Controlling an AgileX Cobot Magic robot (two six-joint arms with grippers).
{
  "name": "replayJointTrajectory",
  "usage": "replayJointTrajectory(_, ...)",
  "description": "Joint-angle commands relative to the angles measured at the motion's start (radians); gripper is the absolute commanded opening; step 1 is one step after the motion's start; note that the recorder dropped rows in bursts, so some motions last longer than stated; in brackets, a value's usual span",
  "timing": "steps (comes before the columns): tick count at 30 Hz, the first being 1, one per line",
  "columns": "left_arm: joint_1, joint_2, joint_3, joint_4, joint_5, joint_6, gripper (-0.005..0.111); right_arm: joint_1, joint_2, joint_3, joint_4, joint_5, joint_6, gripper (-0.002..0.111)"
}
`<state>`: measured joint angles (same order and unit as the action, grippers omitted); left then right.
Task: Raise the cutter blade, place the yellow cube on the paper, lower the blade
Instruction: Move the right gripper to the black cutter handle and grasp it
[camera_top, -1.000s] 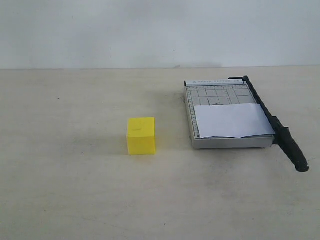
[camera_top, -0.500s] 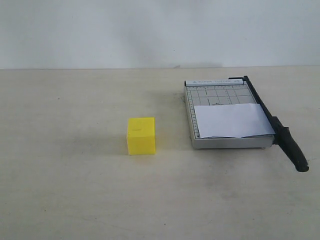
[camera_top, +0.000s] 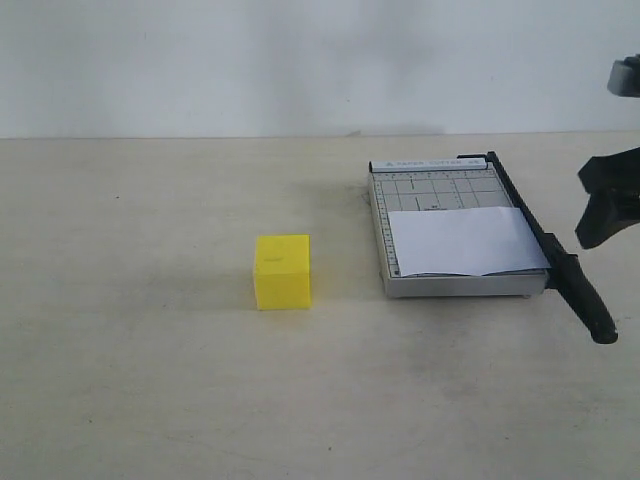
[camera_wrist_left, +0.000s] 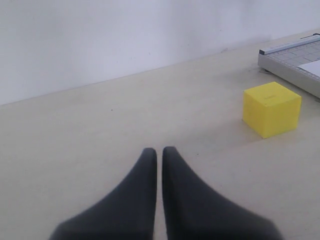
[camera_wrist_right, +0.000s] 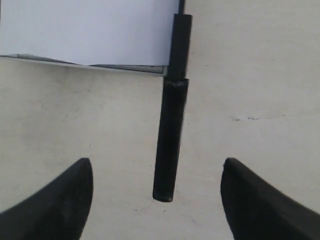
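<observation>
Just below the right gripper (camera_top: 600, 225), jaws spread wide, exterior view shows the cutter blade (camera_top: 545, 240) lying flat, a stiff thin lever; left wrist has the closed-up left gripper (camera_wrist_left: 159, 155) well apart from the matte yellow cube (camera_wrist_left: 271, 108); right wrist puts the rounded black handle (camera_wrist_right: 170, 140) between the jaws, so I'd grab there.

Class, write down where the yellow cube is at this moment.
In the exterior view the yellow cube stands on the table just left of centre, to the left of the grey trimmer base and apart from it, not on the paper.
</observation>
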<state>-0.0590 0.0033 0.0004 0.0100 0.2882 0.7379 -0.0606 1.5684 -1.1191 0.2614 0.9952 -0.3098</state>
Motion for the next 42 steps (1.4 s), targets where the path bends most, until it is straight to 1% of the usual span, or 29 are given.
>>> replayJointTrajectory(1, 0.002, -0.003, 0.000, 0.001, -0.005, 0.002, 0.004, 0.045, 0.038, -0.009, -0.017, -0.052, -0.019, 0.069)
replayJointTrajectory(6, 0.002, -0.003, 0.000, 0.001, -0.005, 0.002, 0.004, 0.055, 0.060, -0.009, -0.053, -0.091, 0.008, 0.069)
replayJointTrajectory(16, 0.002, -0.003, 0.000, 0.001, -0.005, 0.002, 0.004, 0.055, 0.120, -0.009, -0.089, -0.092, 0.035, 0.069)
replayJointTrajectory(42, 0.002, -0.003, 0.000, 0.001, -0.005, 0.002, 0.004, 0.055, 0.280, -0.009, -0.089, -0.109, 0.034, 0.069)
